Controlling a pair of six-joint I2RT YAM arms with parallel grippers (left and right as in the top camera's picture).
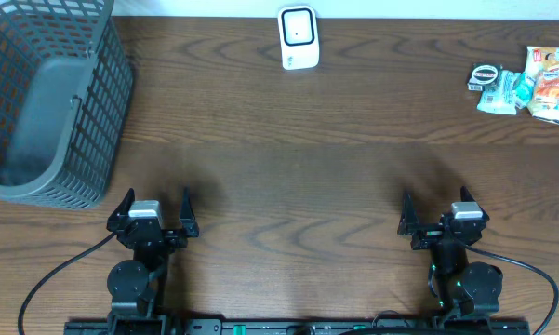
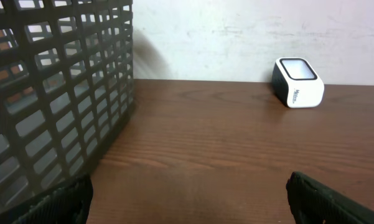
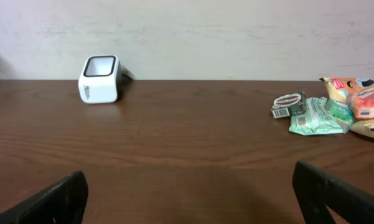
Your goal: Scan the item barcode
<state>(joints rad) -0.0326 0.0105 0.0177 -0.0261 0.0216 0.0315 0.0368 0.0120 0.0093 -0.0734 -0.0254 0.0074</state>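
Note:
A white barcode scanner [image 1: 298,37] with a dark window stands at the table's far edge, centre; it shows too in the left wrist view [image 2: 297,82] and the right wrist view [image 3: 100,79]. Several small packaged items [image 1: 528,84] lie in a cluster at the far right [image 3: 327,107]. My left gripper [image 1: 154,210] rests near the front left, open, nothing between its fingers [image 2: 188,198]. My right gripper [image 1: 437,210] rests near the front right, open and empty as well [image 3: 190,196]. Both are far from the items and the scanner.
A grey mesh basket [image 1: 46,102] fills the far left corner, close ahead of my left gripper [image 2: 56,93]. A white wall runs behind the table. Black cables trail from both arm bases at the front edge.

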